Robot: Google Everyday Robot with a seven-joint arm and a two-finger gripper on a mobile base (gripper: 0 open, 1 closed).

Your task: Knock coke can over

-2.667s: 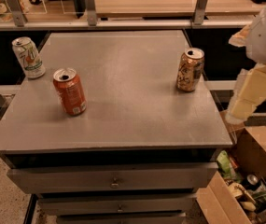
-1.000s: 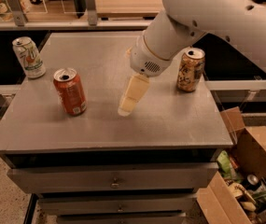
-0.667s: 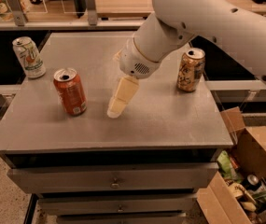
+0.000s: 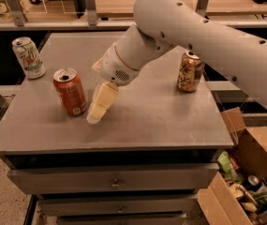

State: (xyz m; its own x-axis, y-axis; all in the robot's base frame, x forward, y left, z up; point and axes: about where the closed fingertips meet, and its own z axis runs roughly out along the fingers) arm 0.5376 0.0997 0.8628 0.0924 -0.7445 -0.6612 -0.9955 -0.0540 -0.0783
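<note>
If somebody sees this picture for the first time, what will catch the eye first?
The big white robot arm, reaching in from the upper right over the grey metal table, dominates the view. Its cream claw points down at the table, just right of the upright red-orange aluminium coke can at the picture's left. A white-green can stands at the far left corner and a gold-brown patterned can at the right.

- Table [image 4: 166, 121]: grey flat top, centre of view.
- White-green 7UP can [image 4: 28, 57]: upright, at 10 o'clock on the table top, near the left edge.
- Gold-brown patterned can [image 4: 190, 72]: upright, at 2 o'clock on the table top.
- Drawers [image 4: 77, 181]: stacked under the table top, at 6 o'clock; a small knob [image 4: 114, 185] on the upper front.
- Cardboard box [image 4: 259, 146]: open, on the floor at 4 o'clock, holding mixed packaging.
</note>
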